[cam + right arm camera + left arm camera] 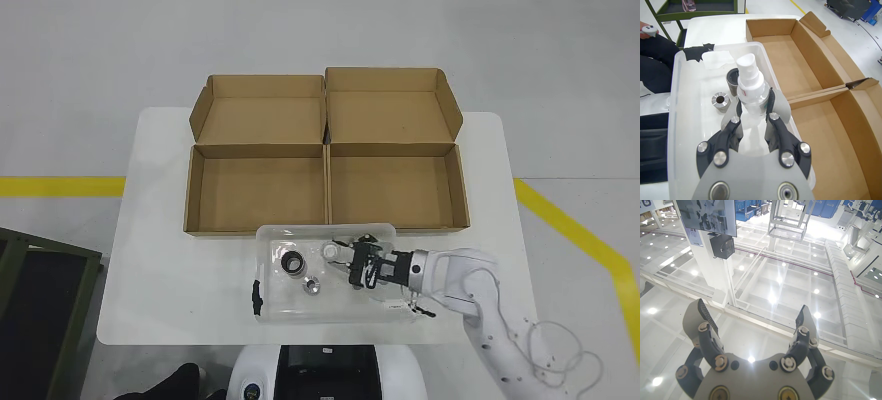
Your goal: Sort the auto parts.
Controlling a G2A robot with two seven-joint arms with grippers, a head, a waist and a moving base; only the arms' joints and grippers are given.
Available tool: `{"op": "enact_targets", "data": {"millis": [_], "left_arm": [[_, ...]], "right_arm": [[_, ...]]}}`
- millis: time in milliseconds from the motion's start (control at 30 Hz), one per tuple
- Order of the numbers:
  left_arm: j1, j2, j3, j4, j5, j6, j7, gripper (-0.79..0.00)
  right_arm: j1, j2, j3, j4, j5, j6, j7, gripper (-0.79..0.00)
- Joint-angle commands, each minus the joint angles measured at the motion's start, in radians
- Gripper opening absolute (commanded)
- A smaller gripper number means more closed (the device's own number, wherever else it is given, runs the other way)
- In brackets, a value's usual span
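While ribbed right jaws clamp clear plastic spray bottle (751, 89) | left jaws agape

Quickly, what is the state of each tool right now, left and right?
Left tool: open, holding nothing.
Right tool: closed on the spray bottle.

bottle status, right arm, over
Right gripper jaws shut on bottle, in bin. Left gripper open, aimed at ceiling. Dark sleeve and silver collar beside bottle, clear of jaws.
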Motion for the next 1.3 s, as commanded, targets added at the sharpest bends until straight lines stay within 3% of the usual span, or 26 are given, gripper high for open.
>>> {"op": "enact_targets", "data": {"millis": [0,400,1000,1033,1067,1100,1133,1167,1200,1267], "left_arm": [[0.000,0.000,0.000,0.000,0.000,0.000,0.000,0.000],[0.000,0.000,0.000,0.000,0.000,0.000,0.000,0.000],[0.000,0.000,0.000,0.000,0.000,0.000,0.000,0.000],[0.000,0.000,0.000,0.000,0.000,0.000,0.000,0.000],[0.000,0.000,0.000,0.000,0.000,0.000,0.000,0.000],[0.000,0.000,0.000,0.000,0.000,0.000,0.000,0.000],[0.000,0.000,0.000,0.000,0.000,0.000,0.000,0.000],[0.000,0.000,0.000,0.000,0.000,0.000,0.000,0.000],[0.000,0.000,0.000,0.000,0.000,0.000,0.000,0.000],[0.000,0.000,0.000,0.000,0.000,0.000,0.000,0.000]], "right_arm": [[-0.007,0.001,0.003,0.001,0.023,0.006,-0.003,-0.785],[-0.035,0.016,0.023,0.004,0.061,-0.005,0.019,-0.785],[0.017,0.017,-0.064,0.130,0.033,0.032,0.066,-0.785],[0.016,0.018,-0.063,0.132,0.036,0.029,0.071,-0.705],[0.016,0.019,-0.062,0.132,0.039,0.027,0.074,-0.573],[0.016,0.020,-0.060,0.129,0.040,0.023,0.080,-0.502],[0.016,0.021,-0.058,0.125,0.043,0.021,0.085,-0.326],[0.016,0.022,-0.056,0.120,0.046,0.020,0.089,-0.068],[0.016,0.023,-0.055,0.114,0.050,0.019,0.094,0.000],[0.019,0.025,-0.052,0.100,0.058,0.018,0.101,0.000]]}}
